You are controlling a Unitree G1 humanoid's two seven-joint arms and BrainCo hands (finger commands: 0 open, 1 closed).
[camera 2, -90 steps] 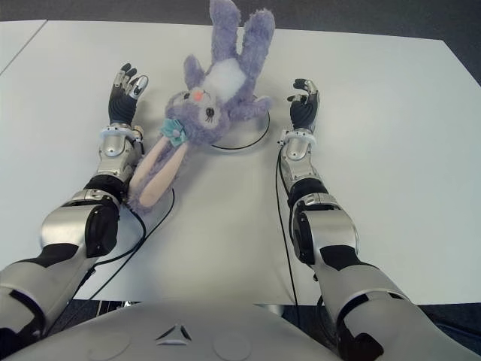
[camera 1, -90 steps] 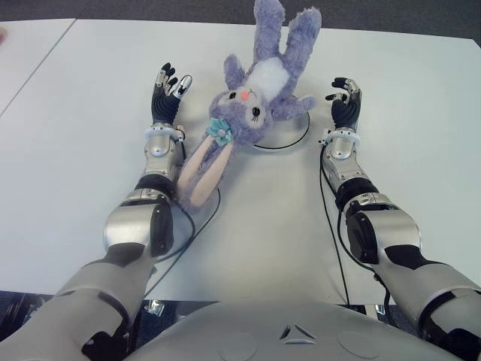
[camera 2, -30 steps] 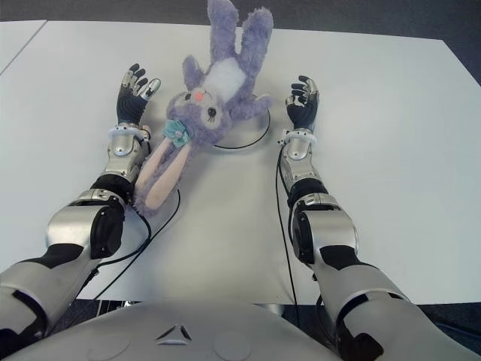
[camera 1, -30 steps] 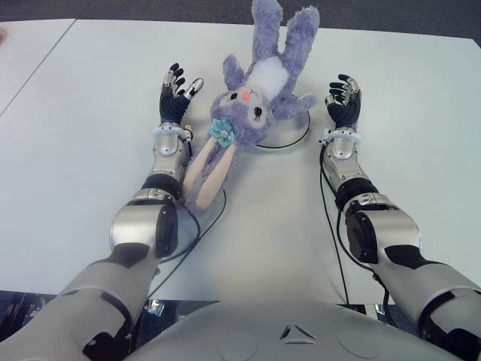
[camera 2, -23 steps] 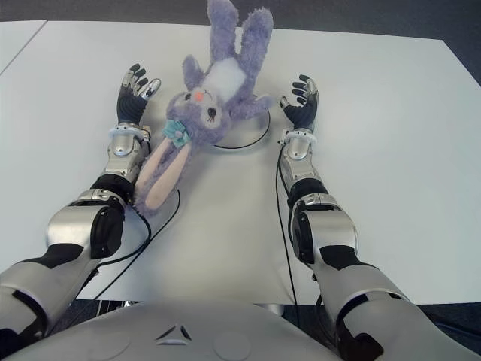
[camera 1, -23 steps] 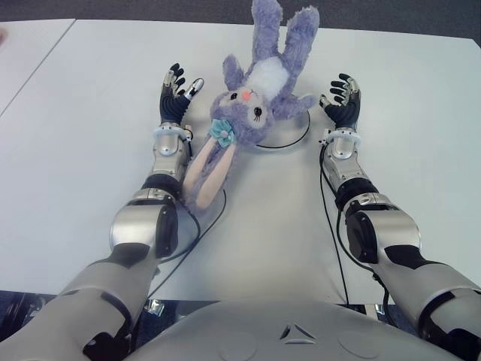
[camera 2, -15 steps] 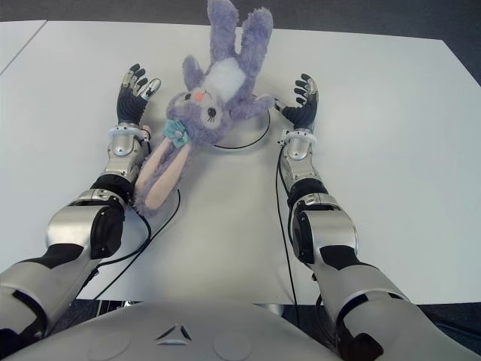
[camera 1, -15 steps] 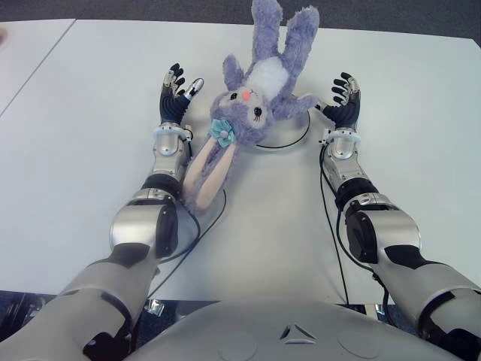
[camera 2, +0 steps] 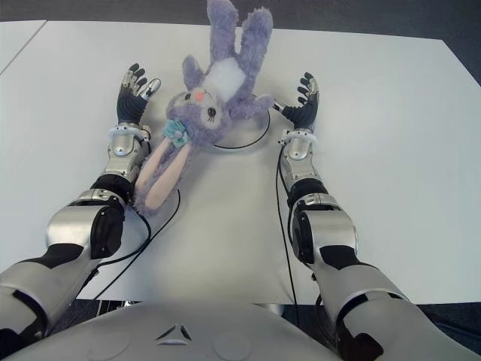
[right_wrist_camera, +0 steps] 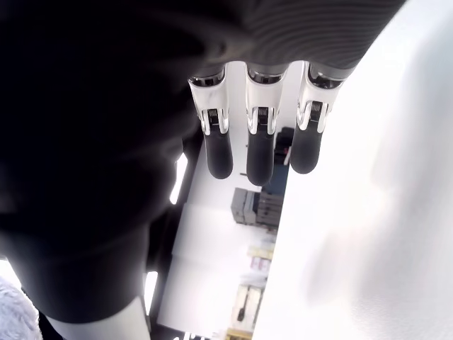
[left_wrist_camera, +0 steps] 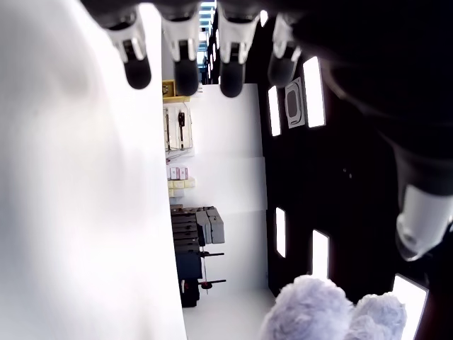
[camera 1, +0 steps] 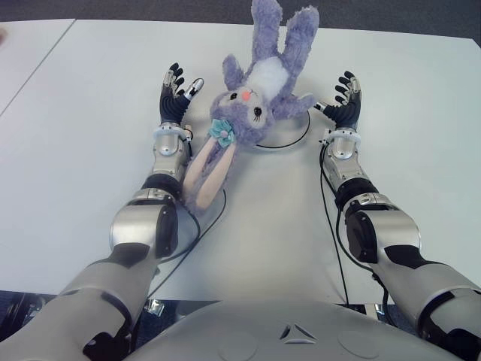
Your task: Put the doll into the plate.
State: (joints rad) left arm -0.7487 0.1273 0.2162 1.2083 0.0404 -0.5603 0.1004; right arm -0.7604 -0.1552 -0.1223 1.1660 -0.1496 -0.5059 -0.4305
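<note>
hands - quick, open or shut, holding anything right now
Left hand: open, fingers spread, holding nothing, left of the doll.
Right hand: open, holding nothing, right of the doll.

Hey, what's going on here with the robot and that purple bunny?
A humanoid robot has a purple bunny doll lying on a white table between its two hands. The doll's body lies partly over a plate, while its head and long ears trail off toward the robot's left arm. The left hand and the right hand flank the doll on either side, fingers spread, holding nothing. Neither hand has a grip on the doll.
</note>
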